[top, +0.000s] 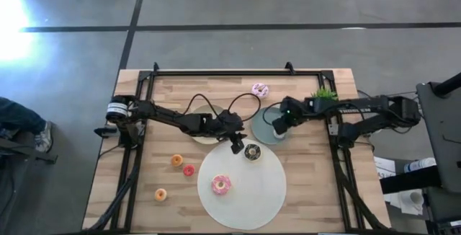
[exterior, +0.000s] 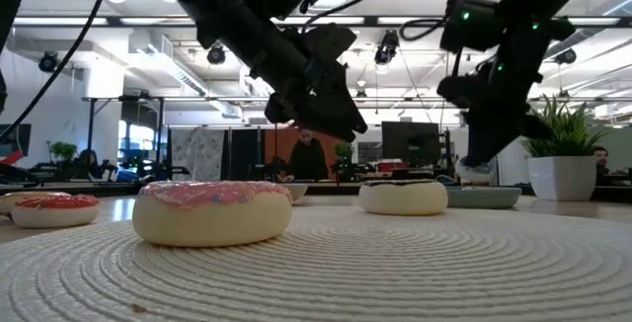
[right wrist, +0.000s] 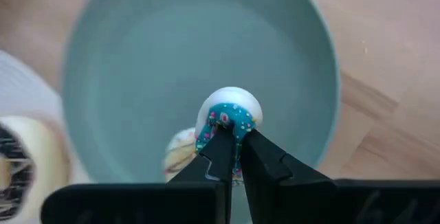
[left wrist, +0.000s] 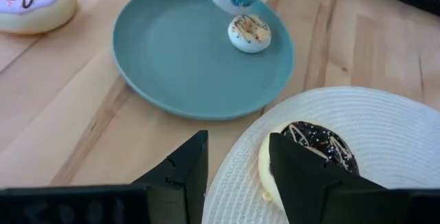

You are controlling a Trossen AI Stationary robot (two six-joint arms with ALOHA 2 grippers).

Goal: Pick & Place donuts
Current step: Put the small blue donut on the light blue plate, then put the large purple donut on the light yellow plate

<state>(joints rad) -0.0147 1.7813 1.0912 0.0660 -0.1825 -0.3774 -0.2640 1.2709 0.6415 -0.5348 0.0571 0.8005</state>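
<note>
Over the teal plate point(right wrist: 137, 80), right pincer point(right wrist: 232, 136) clamped on the blue mini donut point(right wrist: 230, 114), apparently just above a cream mini donut point(left wrist: 249, 32). Left pincer point(left wrist: 237, 162) apart, beside the chocolate donut point(left wrist: 320, 145) on the white mat point(top: 248, 202).

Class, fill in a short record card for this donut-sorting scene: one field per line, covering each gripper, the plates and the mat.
right gripper: shut on the blue mini donut, above the teal plate
left gripper: jaws open, beside the chocolate donut
teal plate: holds a cream mini donut
white mat: carries the chocolate donut and a bright pink donut
</note>
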